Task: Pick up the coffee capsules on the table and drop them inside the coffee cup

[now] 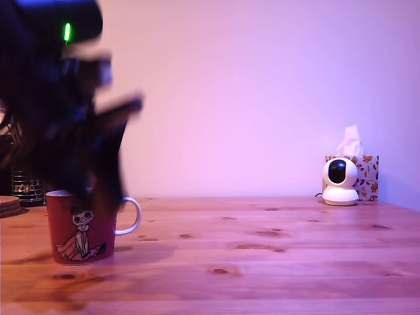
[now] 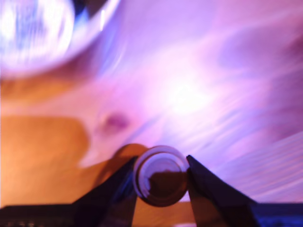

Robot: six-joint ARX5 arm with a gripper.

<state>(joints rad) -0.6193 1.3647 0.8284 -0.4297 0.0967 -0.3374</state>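
Observation:
The dark red coffee cup, with a white handle and a cartoon figure on its side, stands on the pine table at the exterior view's left. My arm is a dark motion blur right above it, and the gripper hangs at the cup's rim. In the wrist view the gripper is shut on one round, dark coffee capsule, held between both fingers. The cup's pale rim shows blurred at one corner of that view. No other capsule is visible.
A white round camera device and a patterned tissue box stand at the back on the exterior view's right. A metal mesh holder and a flat wooden disc sit behind the cup at the far left.

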